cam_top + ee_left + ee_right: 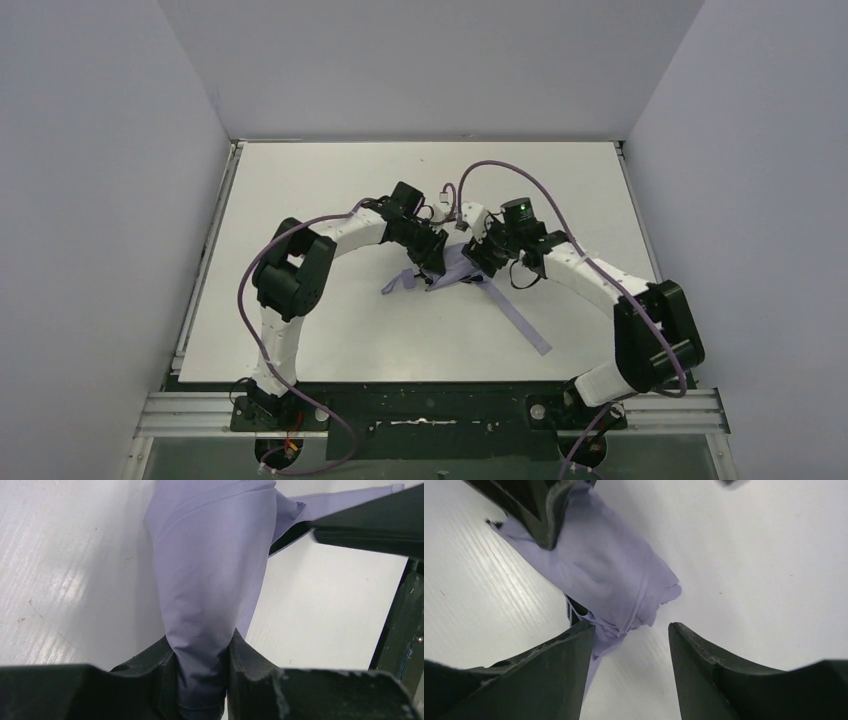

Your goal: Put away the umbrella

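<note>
The umbrella (462, 270) lies collapsed mid-table as a bundle of lavender fabric, and a long lavender strip (522, 322) trails from it toward the near right. My left gripper (432, 268) is shut on the umbrella's bunched fabric (210, 580), which is squeezed between its two fingers (202, 655). My right gripper (478, 262) stands open just right of it. In the right wrist view the fabric's end (604, 575) sits by the left fingertip (574, 650), with bare table in the gap of my right gripper (631, 635). Handle and shaft are hidden.
The white table (330, 180) is boxed in by grey walls at the back and both sides. A metal rail (430, 410) with the arm bases runs along the near edge. The two arms arch toward each other and nearly touch over the middle.
</note>
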You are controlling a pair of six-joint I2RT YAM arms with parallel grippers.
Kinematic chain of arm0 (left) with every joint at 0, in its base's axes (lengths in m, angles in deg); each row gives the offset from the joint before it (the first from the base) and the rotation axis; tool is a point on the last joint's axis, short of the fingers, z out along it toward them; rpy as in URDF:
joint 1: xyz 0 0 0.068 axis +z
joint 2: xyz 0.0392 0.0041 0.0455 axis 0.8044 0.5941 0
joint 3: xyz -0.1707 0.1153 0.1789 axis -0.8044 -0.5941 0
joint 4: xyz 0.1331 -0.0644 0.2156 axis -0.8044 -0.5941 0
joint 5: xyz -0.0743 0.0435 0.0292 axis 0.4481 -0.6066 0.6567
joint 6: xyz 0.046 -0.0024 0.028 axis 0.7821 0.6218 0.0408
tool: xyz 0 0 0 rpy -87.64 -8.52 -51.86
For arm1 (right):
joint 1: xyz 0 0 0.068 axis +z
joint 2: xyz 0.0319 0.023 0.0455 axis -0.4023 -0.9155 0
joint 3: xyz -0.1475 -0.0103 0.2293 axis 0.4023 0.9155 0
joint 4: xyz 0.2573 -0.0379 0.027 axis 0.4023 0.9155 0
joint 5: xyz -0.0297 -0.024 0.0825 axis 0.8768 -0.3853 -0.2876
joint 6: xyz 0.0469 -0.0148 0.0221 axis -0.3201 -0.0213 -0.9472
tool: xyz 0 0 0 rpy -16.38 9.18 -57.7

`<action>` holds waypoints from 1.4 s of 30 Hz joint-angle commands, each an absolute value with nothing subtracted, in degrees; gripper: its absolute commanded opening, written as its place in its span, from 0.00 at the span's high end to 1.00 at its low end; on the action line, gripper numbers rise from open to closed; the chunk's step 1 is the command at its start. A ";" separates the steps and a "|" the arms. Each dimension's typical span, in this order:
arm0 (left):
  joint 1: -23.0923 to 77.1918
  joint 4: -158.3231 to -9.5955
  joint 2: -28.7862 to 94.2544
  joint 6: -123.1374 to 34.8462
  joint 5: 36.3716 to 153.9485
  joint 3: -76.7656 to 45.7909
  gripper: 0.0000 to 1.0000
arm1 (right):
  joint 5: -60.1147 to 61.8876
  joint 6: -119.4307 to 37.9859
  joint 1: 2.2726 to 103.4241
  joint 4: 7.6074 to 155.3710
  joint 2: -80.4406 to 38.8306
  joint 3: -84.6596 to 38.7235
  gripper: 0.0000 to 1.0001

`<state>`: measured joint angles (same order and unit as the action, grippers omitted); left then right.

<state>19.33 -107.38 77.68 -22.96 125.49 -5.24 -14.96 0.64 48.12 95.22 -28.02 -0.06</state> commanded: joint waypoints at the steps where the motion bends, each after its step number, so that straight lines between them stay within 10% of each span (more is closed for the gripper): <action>1: 18.79 -111.27 79.50 -20.54 121.80 -3.90 1.00 | -14.61 -14.64 47.93 89.38 -18.06 1.58 0.41; 13: 19.36 -112.46 79.96 -20.50 120.68 -2.68 1.00 | 12.85 -52.41 47.48 120.79 -11.14 -3.08 0.35; 42: 19.10 -113.47 79.45 -20.76 118.64 -2.14 1.00 | 18.50 -74.84 54.46 112.78 -18.21 14.70 0.43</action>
<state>19.11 -110.31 78.23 -22.28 123.85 -3.39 17.96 -74.09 55.69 116.14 -17.68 14.32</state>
